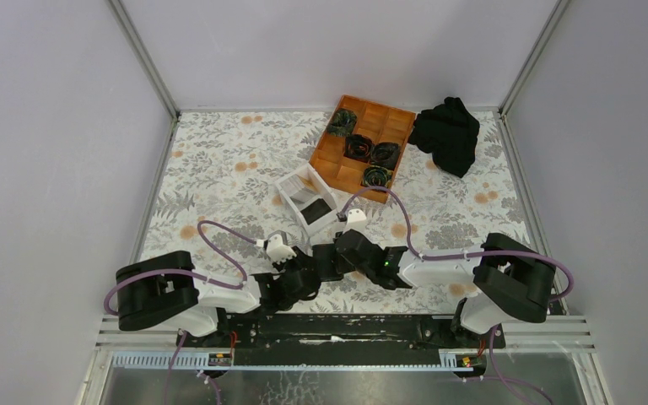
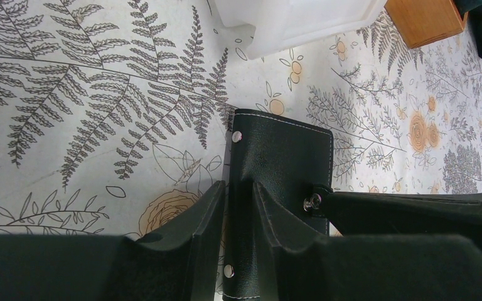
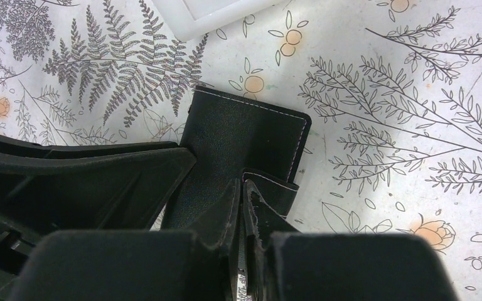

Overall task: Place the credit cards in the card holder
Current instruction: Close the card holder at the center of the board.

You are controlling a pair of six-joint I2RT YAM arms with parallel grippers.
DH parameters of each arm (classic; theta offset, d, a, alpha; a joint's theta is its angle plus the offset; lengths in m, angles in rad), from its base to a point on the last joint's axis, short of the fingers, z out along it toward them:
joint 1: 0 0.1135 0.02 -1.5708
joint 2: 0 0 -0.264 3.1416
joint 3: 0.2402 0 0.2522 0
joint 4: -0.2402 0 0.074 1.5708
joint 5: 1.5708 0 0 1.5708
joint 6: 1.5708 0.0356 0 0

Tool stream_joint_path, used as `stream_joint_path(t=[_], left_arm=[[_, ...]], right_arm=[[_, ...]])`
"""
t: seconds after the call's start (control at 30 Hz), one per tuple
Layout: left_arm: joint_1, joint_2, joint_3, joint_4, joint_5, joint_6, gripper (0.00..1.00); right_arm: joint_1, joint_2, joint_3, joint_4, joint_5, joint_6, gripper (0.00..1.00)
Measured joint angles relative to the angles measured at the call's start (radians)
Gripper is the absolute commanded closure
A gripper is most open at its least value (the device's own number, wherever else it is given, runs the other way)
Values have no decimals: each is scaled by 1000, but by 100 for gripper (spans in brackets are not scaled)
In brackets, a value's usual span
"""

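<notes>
Card holder: the black stitched card holder (image 2: 282, 150) lay flat on the floral table (image 1: 219, 160), near the front edge between the two arms and just in front of the white open-topped box (image 1: 289, 187).
Left gripper: the left gripper (image 2: 238, 194) was clamped across one edge of the card holder, one finger on each side of the panel with the rivets.
Right gripper: the right gripper (image 3: 241, 188) had its jaws almost together, pinching the short strap tab (image 3: 279, 187) by its snap stud (image 2: 312, 202).
Credit cards: pale grey and yellowish ones could be seen in the white box; something dark lay inside the white box, but it could not be identified.
Other things: an orange wooden compartment tray (image 1: 380, 120) holding dark coiled items stood behind the box, with a black cloth (image 1: 447, 133) beside it.
Handling: the case looked light, soft and leather-like, so it would likely flex and slide on the table rather than resist a pull.
Where to hold: the stitched edge and the strap tab seemed the firmest points; pulling on them in opposite directions should open the fold.
Risk: the thin tab could slip out of the pinch.
</notes>
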Motion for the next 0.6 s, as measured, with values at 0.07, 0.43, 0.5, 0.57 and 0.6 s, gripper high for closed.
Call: stream_joint_path(t=[0.07, 0.43, 0.5, 0.57, 0.6], left_arm=[[0, 1, 0, 1, 0, 0, 69], [1, 3, 2, 3, 1, 0, 69], [1, 4, 4, 1, 2, 0, 69], [1, 4, 5, 0, 2, 0, 69], [1, 4, 5, 0, 3, 0, 69]], right_arm=[[1, 0, 0, 0, 2, 0, 93], [11, 0, 0, -3, 23, 0, 94], [12, 0, 0, -3, 23, -1, 94], [13, 0, 0, -4, 25, -1, 94], [13, 0, 0, -5, 26, -1, 94]])
